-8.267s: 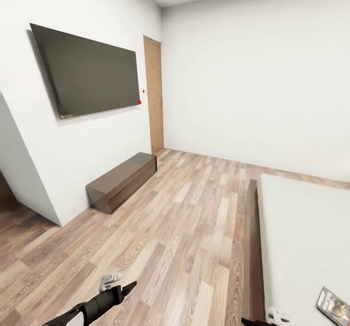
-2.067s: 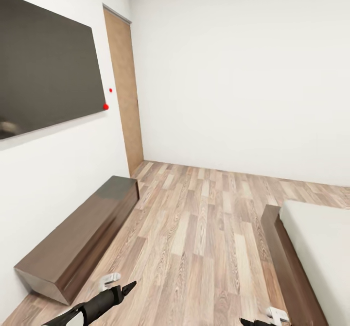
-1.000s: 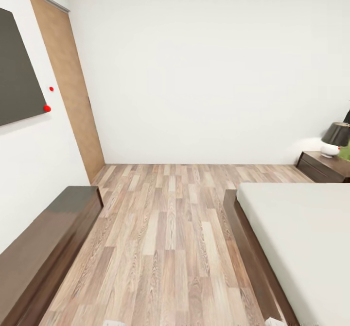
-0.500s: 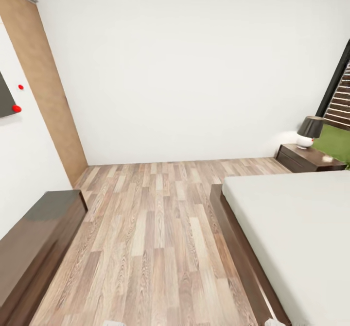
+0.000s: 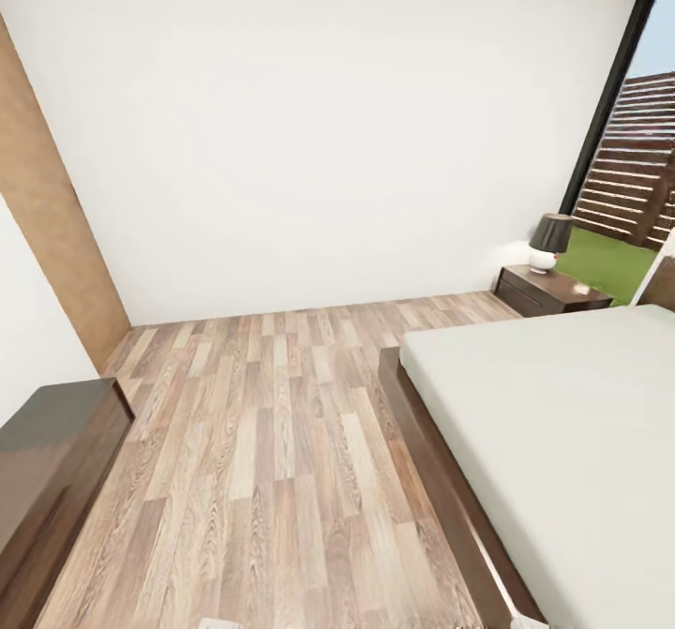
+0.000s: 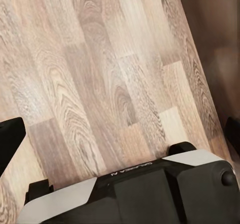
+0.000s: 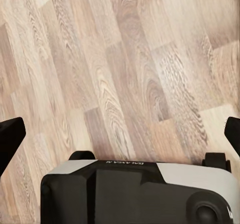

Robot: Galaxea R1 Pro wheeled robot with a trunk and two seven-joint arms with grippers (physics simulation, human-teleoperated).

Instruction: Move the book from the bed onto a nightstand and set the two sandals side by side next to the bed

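left claw (image 6: 120, 134) spread, empty | right claw (image 7: 120, 134) spread, empty | both over plank floor (image 5: 272, 441) | bed (image 5: 562, 423) right | nightstand (image 5: 544, 292) beyond, lamp (image 5: 548, 240) on it

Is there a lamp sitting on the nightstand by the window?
Yes, a lamp with a dark shade and white base stands on the nightstand beside the window.

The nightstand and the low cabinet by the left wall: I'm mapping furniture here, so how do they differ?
The nightstand carries a dark-shaded lamp; the low cabinet shows a bare glossy top. The nightstand stands beyond the bed by the window; the cabinet sits near, along the opposite wall. Both are dark-brown wood.
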